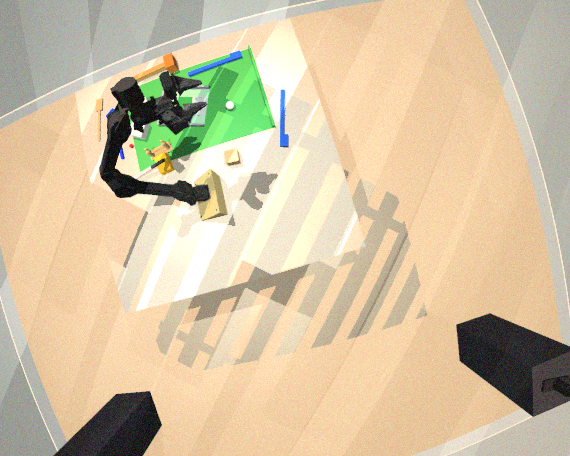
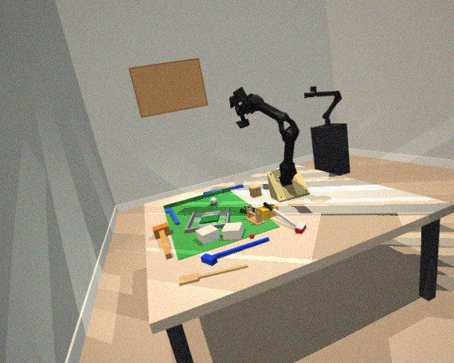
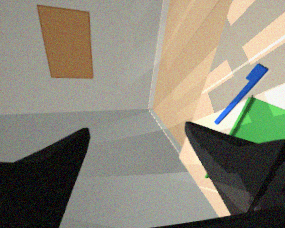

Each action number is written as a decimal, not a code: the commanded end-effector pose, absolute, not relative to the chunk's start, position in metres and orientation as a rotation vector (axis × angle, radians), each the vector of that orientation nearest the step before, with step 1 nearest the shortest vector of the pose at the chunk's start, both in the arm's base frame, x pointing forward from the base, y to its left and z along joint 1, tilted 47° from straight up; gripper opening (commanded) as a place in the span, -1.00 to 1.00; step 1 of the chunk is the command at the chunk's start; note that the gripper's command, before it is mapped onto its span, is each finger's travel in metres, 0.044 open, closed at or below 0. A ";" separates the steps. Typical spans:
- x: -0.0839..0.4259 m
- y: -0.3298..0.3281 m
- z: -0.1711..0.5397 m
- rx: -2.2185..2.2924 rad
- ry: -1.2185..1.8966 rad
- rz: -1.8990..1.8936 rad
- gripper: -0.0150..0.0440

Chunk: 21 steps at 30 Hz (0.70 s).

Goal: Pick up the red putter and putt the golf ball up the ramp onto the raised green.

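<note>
The red putter (image 2: 283,217) rests tilted, its black grip up on a yellow block (image 2: 261,212) (image 1: 166,166) and its red-and-white head down on the table. In the top view the arm hides most of it. The white golf ball (image 1: 230,105) (image 2: 213,201) lies on the green mat (image 1: 253,107) (image 2: 192,251), between the grey-railed frame (image 2: 189,222) and the dark green end wall. A green patch (image 2: 209,218) shows inside that frame. My gripper (image 1: 203,94) (image 2: 236,112) (image 3: 138,129) is open and empty, high above the mat, away from the putter.
White blocks (image 2: 207,235) (image 2: 232,231) stand beside the frame. A small wooden rack (image 2: 256,217) and a red ball (image 2: 252,236) are near the yellow block. Blue clubs (image 1: 283,117) (image 2: 244,247) (image 3: 240,96), an orange mallet (image 1: 170,63) (image 2: 161,231) and a wooden cube (image 1: 232,157) (image 2: 255,191) lie around.
</note>
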<state>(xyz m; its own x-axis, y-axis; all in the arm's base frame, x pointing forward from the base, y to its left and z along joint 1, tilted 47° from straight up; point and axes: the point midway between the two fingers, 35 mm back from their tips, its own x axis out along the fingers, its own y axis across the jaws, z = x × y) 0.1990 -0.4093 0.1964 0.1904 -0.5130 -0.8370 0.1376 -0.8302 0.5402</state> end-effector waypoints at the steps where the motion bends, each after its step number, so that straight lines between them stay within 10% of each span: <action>1: 0.252 -0.356 0.201 1.784 0.081 -1.468 1.00; 21: 0.344 -0.126 0.214 0.845 0.949 -0.402 1.00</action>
